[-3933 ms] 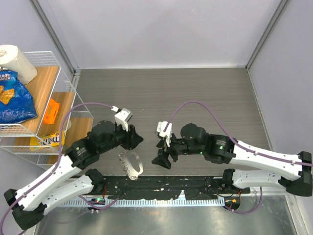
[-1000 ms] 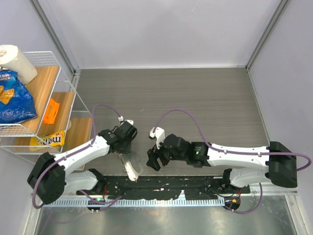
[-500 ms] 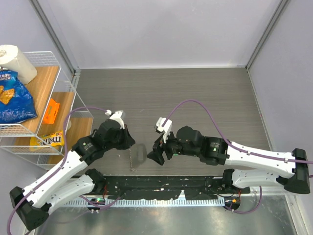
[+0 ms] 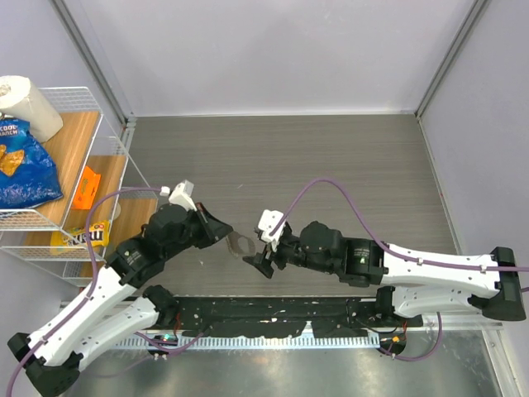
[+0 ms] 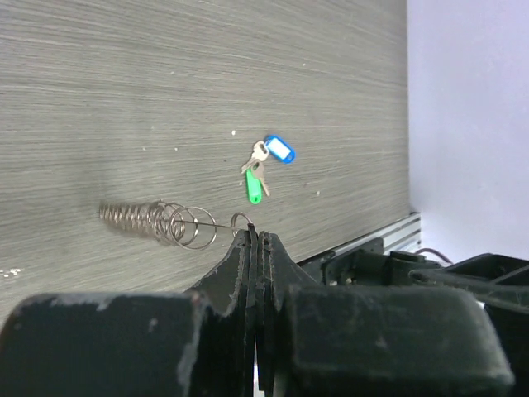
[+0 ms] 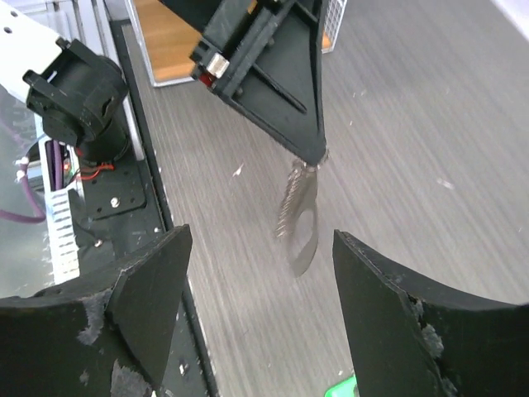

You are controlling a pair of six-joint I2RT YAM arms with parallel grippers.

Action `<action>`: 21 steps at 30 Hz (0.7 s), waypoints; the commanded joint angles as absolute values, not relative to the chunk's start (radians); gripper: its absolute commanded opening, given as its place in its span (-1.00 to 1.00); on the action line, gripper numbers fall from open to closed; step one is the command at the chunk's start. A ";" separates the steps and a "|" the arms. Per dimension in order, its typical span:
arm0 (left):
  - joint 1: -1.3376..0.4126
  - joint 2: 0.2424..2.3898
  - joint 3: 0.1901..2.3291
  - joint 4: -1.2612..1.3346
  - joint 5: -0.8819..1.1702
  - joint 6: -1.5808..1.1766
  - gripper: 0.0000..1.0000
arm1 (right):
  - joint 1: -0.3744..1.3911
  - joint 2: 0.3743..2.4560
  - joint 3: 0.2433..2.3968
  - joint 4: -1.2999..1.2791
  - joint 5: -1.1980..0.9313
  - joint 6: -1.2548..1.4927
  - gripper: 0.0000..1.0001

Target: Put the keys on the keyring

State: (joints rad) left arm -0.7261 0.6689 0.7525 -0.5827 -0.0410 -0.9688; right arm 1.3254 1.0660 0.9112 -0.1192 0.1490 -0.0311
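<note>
My left gripper [image 4: 225,232] is shut on the end of the keyring [image 4: 242,245] and holds it in the air above the table. In the left wrist view my left gripper [image 5: 254,236] pinches the end, and the rest of the keyring [image 5: 157,222] trails to the left. The keys [image 5: 263,169], one blue-headed and one green-headed, lie together on the table beyond it. My right gripper [image 4: 263,258] is open and empty. In the right wrist view my right gripper [image 6: 260,248] faces the hanging keyring [image 6: 302,217]. The green key [image 6: 343,387] shows at the bottom edge.
A wire shelf [image 4: 107,157] stands at the left with a blue chip bag [image 4: 23,165], a paper roll [image 4: 29,103], an orange packet [image 4: 85,188] and a yellow candy bag [image 4: 83,236]. A black rail [image 4: 273,318] runs along the near edge.
My left gripper has picked the keyring up from near the front rail and carried it up and to the right, towards my right gripper. My right gripper stays open and has shifted slightly.
</note>
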 commanded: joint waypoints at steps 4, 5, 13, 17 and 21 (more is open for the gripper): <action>-0.729 0.627 0.759 -0.410 -0.006 -1.172 -1.00 | 1.397 1.020 0.795 0.222 0.241 -0.326 0.49; -0.729 0.620 0.752 -0.400 -0.003 -1.189 -1.00 | 1.402 1.020 0.779 0.250 0.250 -0.343 0.48; -0.732 0.592 0.727 -0.359 0.038 -1.284 -1.00 | 1.463 1.060 0.638 0.583 0.397 -0.495 0.38; -0.735 0.587 0.713 -0.336 0.049 -1.302 -1.00 | 1.494 1.106 0.608 0.788 0.485 -0.596 0.28; -0.735 0.588 0.707 -0.311 0.061 -1.321 -1.00 | 1.500 1.163 0.592 0.943 0.548 -0.656 0.09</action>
State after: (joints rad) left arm -0.7311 0.5987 0.7094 -0.4129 0.0322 -1.2812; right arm 1.4921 1.1248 0.6006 0.6559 0.4412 -0.5541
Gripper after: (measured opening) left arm 0.039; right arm 0.576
